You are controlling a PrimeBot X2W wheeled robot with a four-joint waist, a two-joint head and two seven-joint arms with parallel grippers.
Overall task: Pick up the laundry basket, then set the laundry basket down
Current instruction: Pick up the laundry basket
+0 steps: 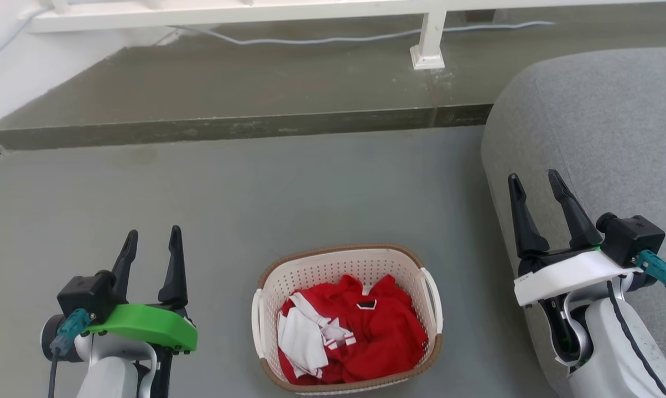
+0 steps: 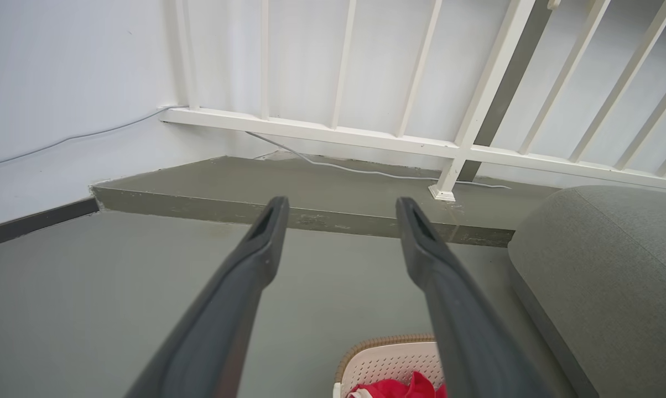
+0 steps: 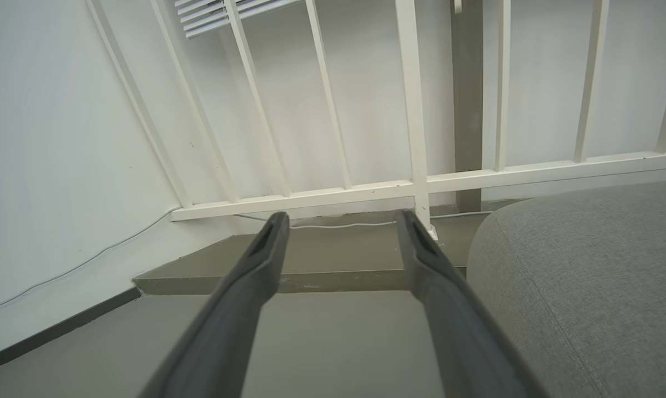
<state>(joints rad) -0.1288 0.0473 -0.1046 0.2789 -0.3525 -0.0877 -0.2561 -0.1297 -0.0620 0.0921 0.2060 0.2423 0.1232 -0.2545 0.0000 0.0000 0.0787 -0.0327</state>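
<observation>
A grey floor (image 1: 311, 188) fills the scene, with a grey sofa (image 1: 604, 127) rising at the right and a raised step (image 1: 228, 83) running across the far side. A white railing (image 1: 255, 14) stands on that step, one post (image 1: 428, 44) planted near the sofa, and a pale cable (image 1: 322, 40) trails along the step behind it.

The basket (image 1: 322, 271) sits upright on the floor, near and central, between the two arms and apart from both. Its brown rim is uppermost and its white handles (image 1: 433, 298) are on its left and right sides. It sits just left of the sofa. A red garment (image 1: 383, 331) lies crumpled inside, with a white one (image 1: 300, 337) against its left side.

The left gripper (image 1: 154, 231) is to the left of the basket, fingers spread wide and pointing toward the step, holding nothing. The right gripper (image 1: 533, 176) is to the right of the basket and farther off, in front of the sofa's edge, its fingers likewise spread wide and empty. In the left wrist view the basket's far corner and a scrap of red cloth show beside that gripper's right finger.
</observation>
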